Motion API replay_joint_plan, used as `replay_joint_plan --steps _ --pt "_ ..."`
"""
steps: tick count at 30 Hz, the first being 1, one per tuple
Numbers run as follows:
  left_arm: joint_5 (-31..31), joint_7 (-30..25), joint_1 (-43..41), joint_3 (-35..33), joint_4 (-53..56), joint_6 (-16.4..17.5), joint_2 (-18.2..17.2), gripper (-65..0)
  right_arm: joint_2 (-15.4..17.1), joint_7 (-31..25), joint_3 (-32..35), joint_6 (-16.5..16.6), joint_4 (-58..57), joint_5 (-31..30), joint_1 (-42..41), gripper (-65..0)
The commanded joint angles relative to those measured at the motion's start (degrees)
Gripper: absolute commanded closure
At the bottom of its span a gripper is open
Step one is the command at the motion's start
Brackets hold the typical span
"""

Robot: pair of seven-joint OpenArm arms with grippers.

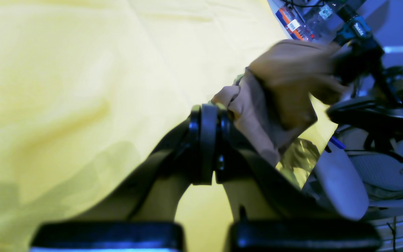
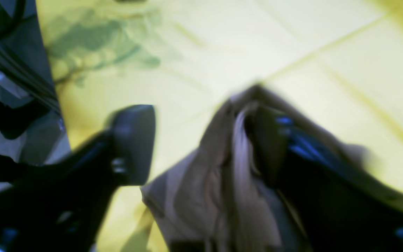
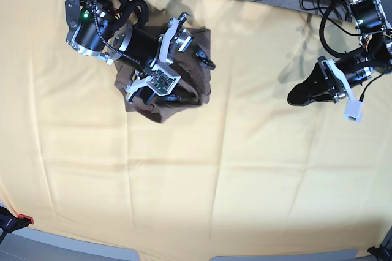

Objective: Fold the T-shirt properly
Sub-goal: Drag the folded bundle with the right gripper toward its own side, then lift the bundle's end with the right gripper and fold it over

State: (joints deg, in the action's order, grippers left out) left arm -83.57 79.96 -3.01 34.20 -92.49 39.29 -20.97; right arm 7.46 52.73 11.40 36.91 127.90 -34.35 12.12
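Base view: the plain taupe short-sleeved T-shirt of soft thin fabric (image 3: 196, 43) is lying in a compact bunched heap directly beneath the right hand (image 3: 184, 65), near the far edge of the worktop under the large pale yellow cloth (image 3: 202, 175). The right wrist view is showing this hand released, one dark finger (image 2: 133, 143) standing clear to one side and the other pressing into the gathered fabric (image 2: 201, 196), so the jaws are spread wide and are gripping nothing firmly. The left hand (image 3: 301, 95) is hovering well apart from the heap, over bare yellow cloth. Its own wrist view is showing the jaws clenched together with nothing between them, although blurred taupe fabric (image 1: 285, 91) is appearing just beyond the tips (image 1: 205, 115); whether that cloth is touching them cannot be told.

Judged from the deep folds and collapsed edges, the garment is behaving as a light, limp material: it is likely draping rather than holding any shape, sliding easily over the smooth cloth below, and resisting neither pinch nor pull. Breakage is not a concern; dragging several layers at once is. A suitable hold is probably a shallow pinch on a stitched hem or a shoulder seam at the rim of the heap, one such point for each hand, so that lifting spreads the shirt flat. No hem is clearly distinguishable in these pictures.
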Motion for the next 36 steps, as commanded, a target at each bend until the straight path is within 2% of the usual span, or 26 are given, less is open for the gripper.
replay_joint_plan --steps 1,3,7,10,13,18,21,25,31,36 --pt "-1.43 -0.63 0.79 0.28 -0.87 0.13 -0.79 0.0 0.0 -0.33 0.02 1.53 1.66 -3.56 -0.98 -49.8" --pt "-1.43 -0.61 0.79 0.28 -0.87 0.13 -0.79 0.0 0.0 2.82 0.02 2.84 3.76 -6.38 -1.68 -49.7" --pt "-1.43 -0.61 0.79 0.28 -0.87 0.13 -0.76 0.0 0.79 8.04 -2.12 2.64 7.1 -6.16 -0.72 -49.7" --pt "-1.43 -0.63 0.79 0.28 -0.87 0.15 -0.79 0.0 2.8 7.26 -5.84 3.09 7.1 -7.58 2.36 -49.7" --pt "-1.43 -0.42 0.61 0.28 -0.87 0.13 -0.76 0.0 3.39 7.17 -8.46 3.09 7.1 -5.97 3.89 -49.7" --pt "-1.43 -0.44 0.63 0.28 -0.87 0.13 -0.74 0.0 3.37 -0.26 -12.13 1.2 7.1 -1.22 3.23 -49.7" --pt "-1.43 -0.42 0.61 0.28 -0.87 0.13 -0.76 0.0 3.39 -0.9 -12.13 1.07 7.1 -0.11 2.47 -49.7" --pt "-1.43 -0.42 0.61 0.28 -0.87 0.13 -0.76 0.0 3.37 -0.66 -12.09 3.04 6.29 -2.43 2.47 -49.7" --pt "-1.43 -0.42 0.57 0.28 -0.87 0.13 -0.76 0.0 3.37 -0.63 -11.87 3.09 4.13 -4.83 2.47 -49.7" --pt "-1.43 -0.57 -0.35 0.28 -0.87 0.13 -0.74 0.0 3.39 -0.46 -7.45 3.09 2.73 -4.04 2.14 -49.6"
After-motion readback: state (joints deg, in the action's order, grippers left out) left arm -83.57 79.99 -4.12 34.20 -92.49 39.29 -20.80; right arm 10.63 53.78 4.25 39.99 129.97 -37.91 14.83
